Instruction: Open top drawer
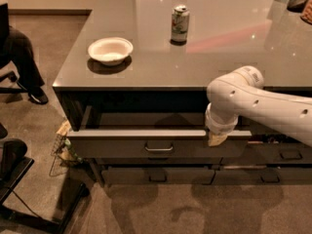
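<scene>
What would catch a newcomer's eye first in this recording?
The white robot arm enters from the right, its gripper at the top edge of the wide dark grey top drawer, which stands partly open. On the grey countertop sit a white round bowl, left, and a green-and-white drink can farther back.
</scene>
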You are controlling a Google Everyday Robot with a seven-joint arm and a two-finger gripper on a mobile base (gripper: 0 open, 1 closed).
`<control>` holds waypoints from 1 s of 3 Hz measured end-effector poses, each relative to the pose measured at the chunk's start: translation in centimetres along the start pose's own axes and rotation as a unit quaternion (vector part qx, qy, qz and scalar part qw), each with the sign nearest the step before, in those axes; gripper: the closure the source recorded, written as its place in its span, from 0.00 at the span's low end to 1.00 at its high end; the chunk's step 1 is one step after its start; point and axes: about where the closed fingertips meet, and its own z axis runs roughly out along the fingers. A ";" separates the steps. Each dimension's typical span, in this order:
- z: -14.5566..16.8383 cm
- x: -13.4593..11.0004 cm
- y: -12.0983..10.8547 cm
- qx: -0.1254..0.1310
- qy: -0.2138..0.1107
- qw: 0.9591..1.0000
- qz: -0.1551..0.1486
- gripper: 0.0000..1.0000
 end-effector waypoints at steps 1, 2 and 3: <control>0.1 0.0 0.0 0.000 0.000 1.000 0.000 1.00; -1.2 0.5 2.3 -0.013 -0.002 1.000 0.012 1.00; -1.2 0.5 2.3 -0.013 -0.002 1.000 0.012 1.00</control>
